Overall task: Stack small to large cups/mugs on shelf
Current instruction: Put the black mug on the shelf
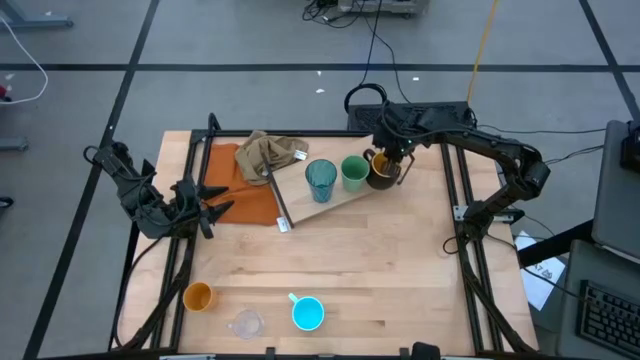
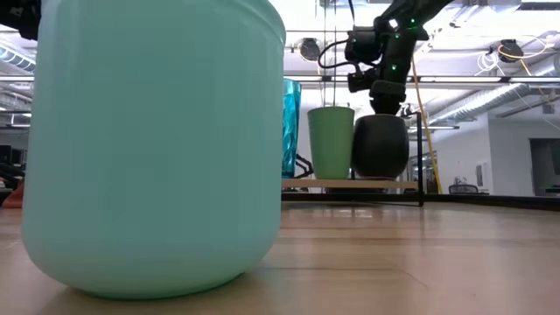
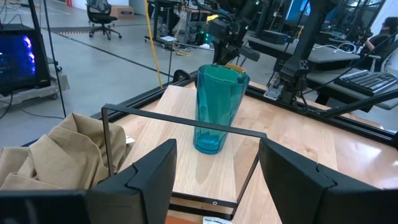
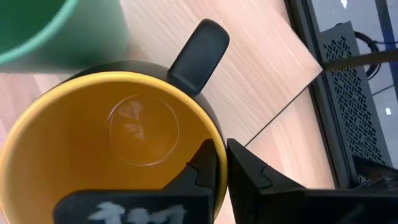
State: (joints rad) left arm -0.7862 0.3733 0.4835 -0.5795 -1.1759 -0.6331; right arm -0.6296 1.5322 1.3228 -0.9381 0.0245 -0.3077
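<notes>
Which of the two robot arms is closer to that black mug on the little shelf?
The right. Its gripper pinches the black mug at the rim, while the left gripper waits open beyond the shelf, over the orange cloth.

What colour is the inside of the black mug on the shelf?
Yellow-orange inside the black mug, clearest in the right wrist view.

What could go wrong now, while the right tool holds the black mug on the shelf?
1. The right tool pinches only the rim of the black mug, so it may tilt or slip.
2. The mug stands close beside the green cup on the shelf; a sideways move could knock it.
</notes>
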